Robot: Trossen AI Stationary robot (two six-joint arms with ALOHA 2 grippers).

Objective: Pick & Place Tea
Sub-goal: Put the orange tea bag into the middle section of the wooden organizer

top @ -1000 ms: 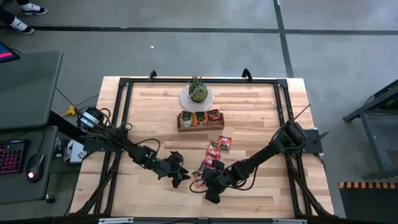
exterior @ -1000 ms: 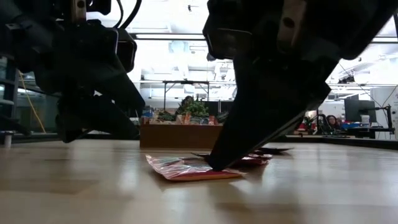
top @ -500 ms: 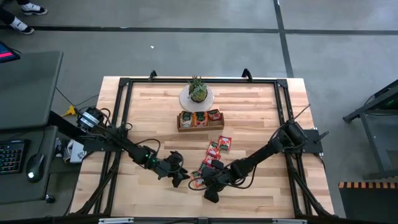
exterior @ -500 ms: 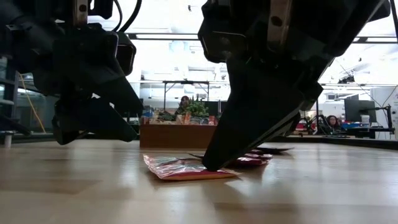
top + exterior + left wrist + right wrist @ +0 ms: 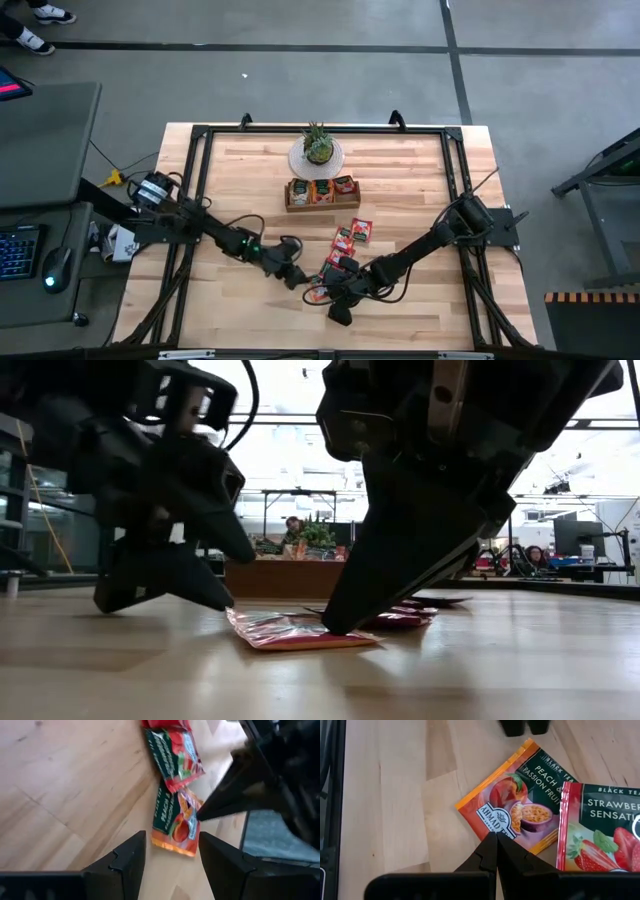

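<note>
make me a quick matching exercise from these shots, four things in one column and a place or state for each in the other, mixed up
Things:
1. left pincer
2. right pincer
3. peach sachet
4. wooden tray

Places or states:
a. shut, tips pressing on the peach sachet
b. in front of the potted plant, holding sachets
c. open, low over the table beside the peach sachet
d. flat on the table, next to the strawberry sachet

Pairs: 1-c, 2-a, 3-d, 4-b

Both claws are low by the tea sachets (image 5: 345,250) in front of the tray (image 5: 322,192).
</note>
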